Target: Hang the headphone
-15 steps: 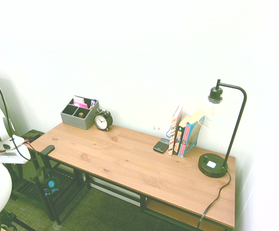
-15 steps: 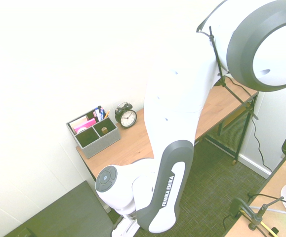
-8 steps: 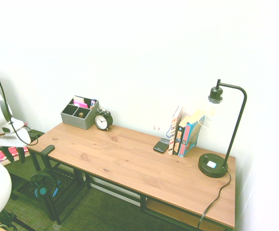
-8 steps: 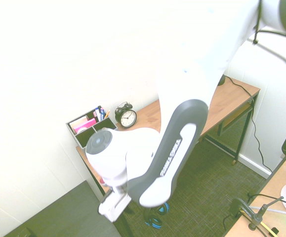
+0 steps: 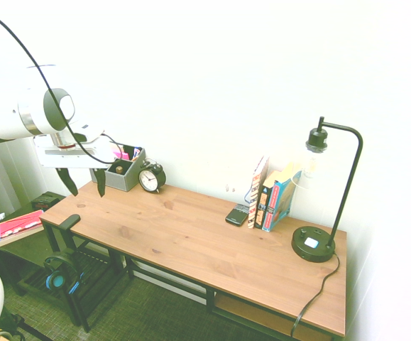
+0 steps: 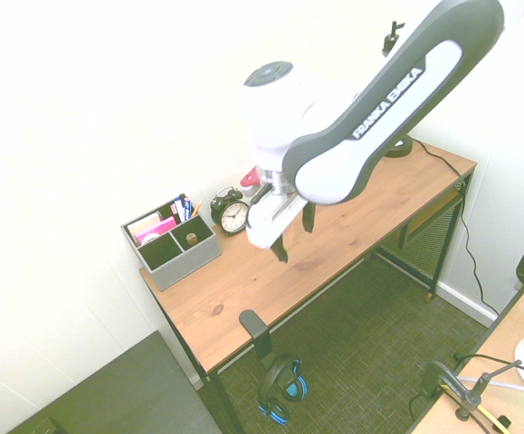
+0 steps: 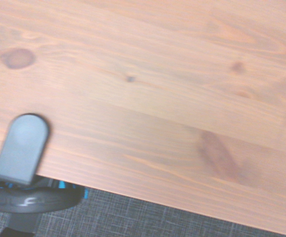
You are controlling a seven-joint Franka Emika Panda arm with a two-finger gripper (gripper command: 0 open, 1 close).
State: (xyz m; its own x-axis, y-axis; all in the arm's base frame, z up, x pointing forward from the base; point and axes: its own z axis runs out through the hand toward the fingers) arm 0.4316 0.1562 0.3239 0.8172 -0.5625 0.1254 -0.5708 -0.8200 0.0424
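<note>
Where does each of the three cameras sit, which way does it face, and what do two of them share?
First exterior view: in front of and above the wooden desk, facing the wall; the arm enters from the left, open fingers showing.
Second exterior view: high near the organizer's end, looking down along the desk; the arm enters from upper right.
Wrist view: on the wrist, facing down at desktop and hook; no arm shows.
Both exterior views share the alarm clock and hanging headphone.

black-and-blue headphone [image 6: 281, 391], hanging below the desk edge, seemingly upright
</note>
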